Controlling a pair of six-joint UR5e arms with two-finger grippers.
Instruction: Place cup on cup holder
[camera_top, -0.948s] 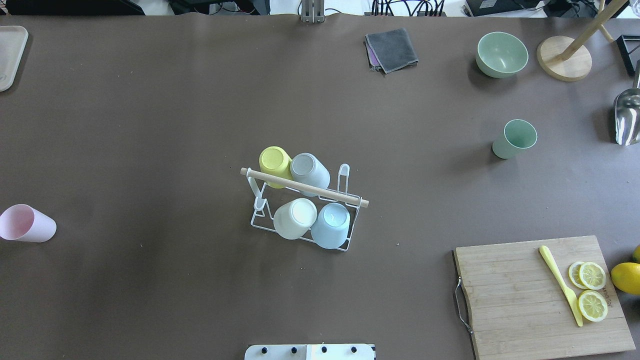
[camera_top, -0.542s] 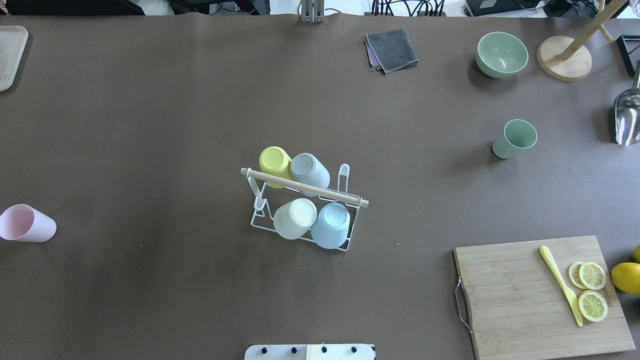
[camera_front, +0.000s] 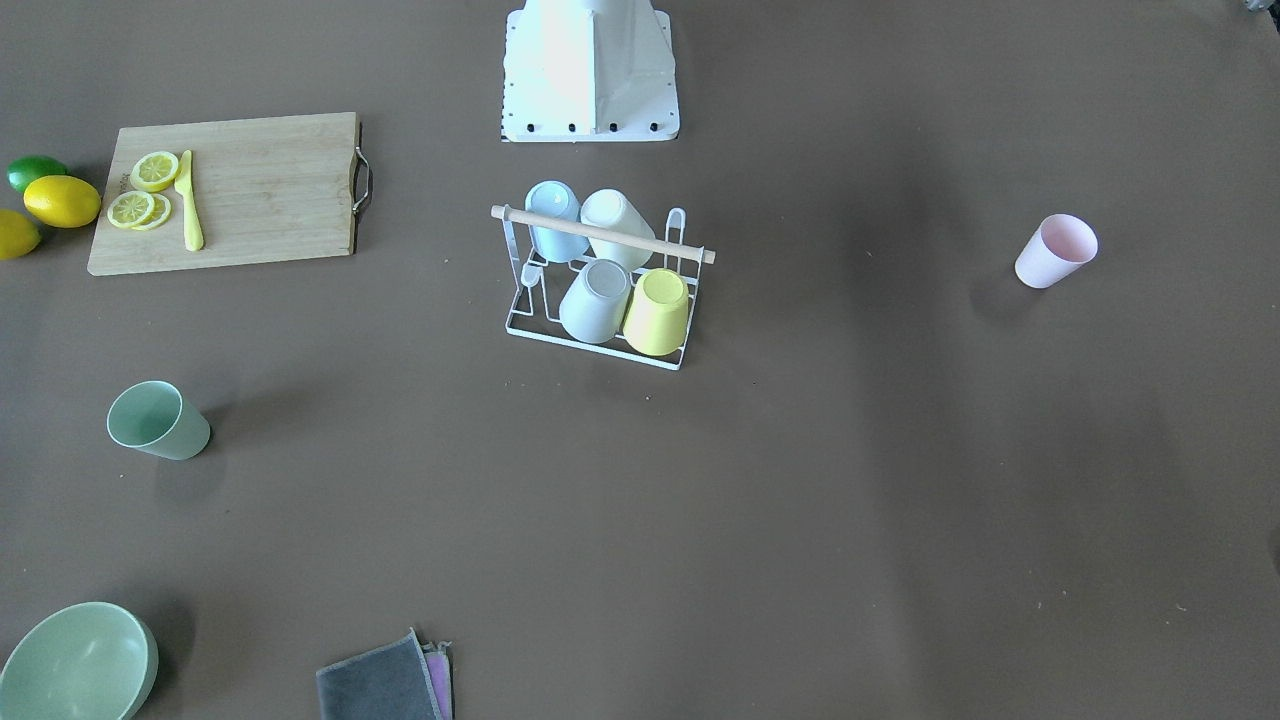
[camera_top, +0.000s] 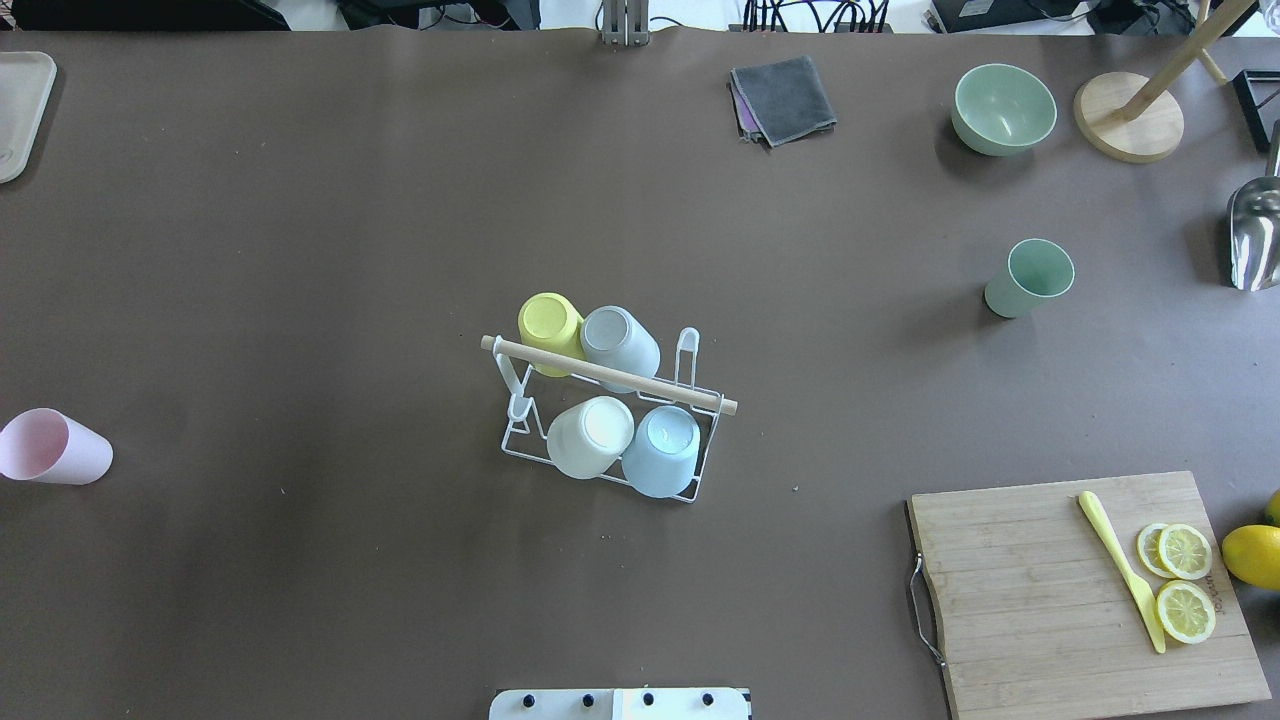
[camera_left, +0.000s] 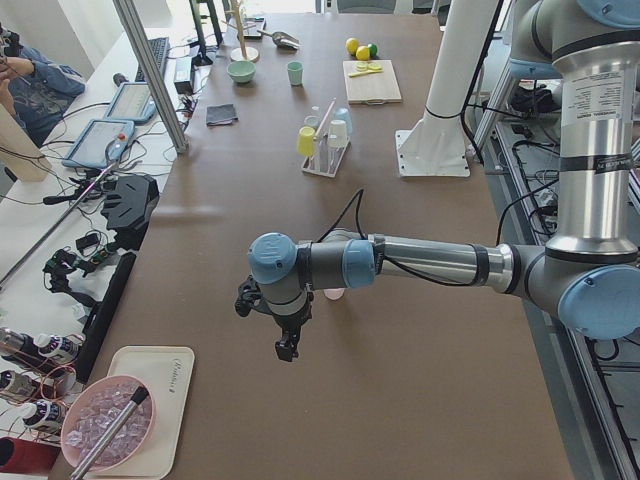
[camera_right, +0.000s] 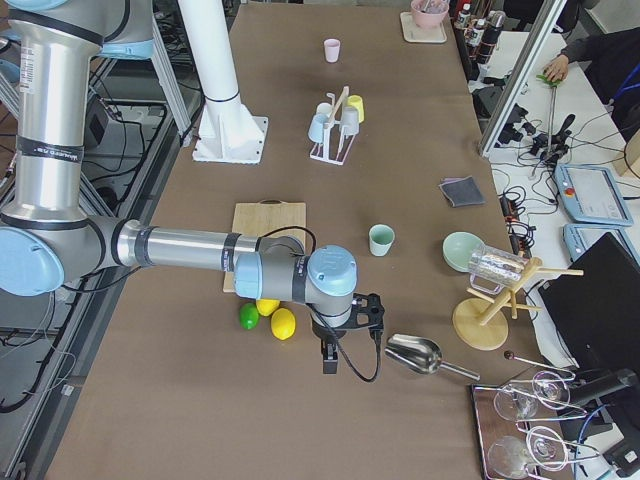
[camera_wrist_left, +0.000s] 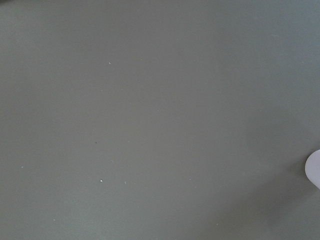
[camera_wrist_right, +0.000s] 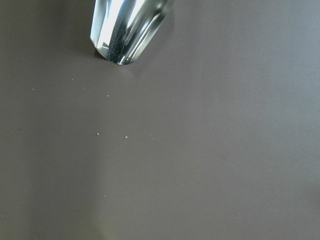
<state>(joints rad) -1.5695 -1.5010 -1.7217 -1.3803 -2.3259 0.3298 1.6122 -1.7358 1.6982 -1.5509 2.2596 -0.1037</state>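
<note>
Cup holder (camera_top: 610, 375) overhead, left gripper (camera_left: 286, 350) side cam only

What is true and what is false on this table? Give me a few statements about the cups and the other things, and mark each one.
1. The cup holder carries four upside-down cups: the yellow cup, grey cup, white cup and blue cup. True.
2. The pink cup hangs on the cup holder too. False: it stands on the table, well apart from the holder, on the robot's left side.
3. The green cup stands upright, mouth up. True.
4. The lemon slices lie inside a cup. False: they lie on the cutting board, beside the yellow knife.
</note>
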